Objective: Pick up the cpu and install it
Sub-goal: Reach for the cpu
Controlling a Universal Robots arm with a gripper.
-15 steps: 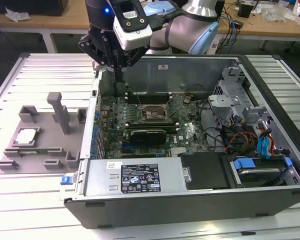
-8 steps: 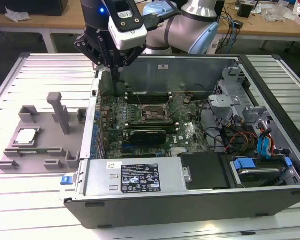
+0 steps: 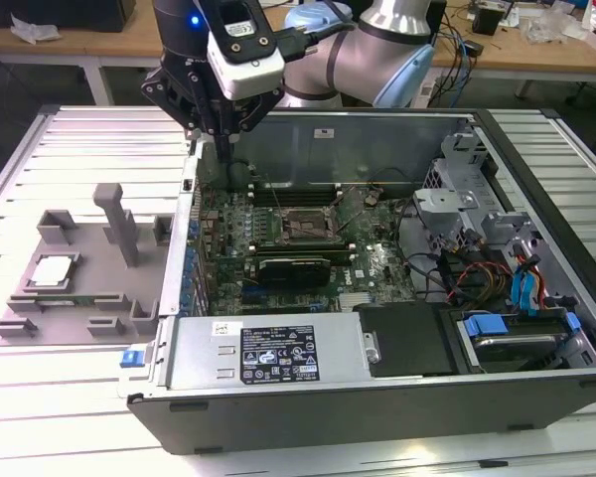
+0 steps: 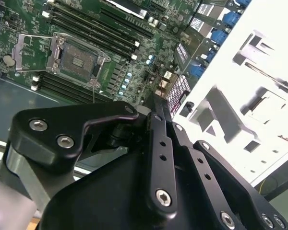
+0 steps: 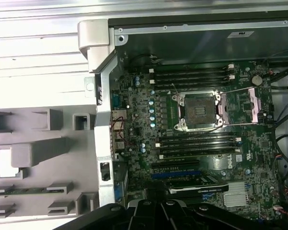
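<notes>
The cpu [image 3: 50,270] lies flat in a recess of the grey moulded holder [image 3: 114,224] on the table [image 3: 70,397], outside the open computer case [image 3: 377,412], presented for pick-up and not yet taken. The gripper [image 3: 223,157] hangs above the case wall nearest the holder, clenched on nothing. The cpu socket [image 5: 198,111] has its load plate [image 5: 253,103] swung back, evidently left open to receive the chip.

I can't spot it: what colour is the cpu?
The cpu is silver-grey, clearest in the exterior view.
</notes>
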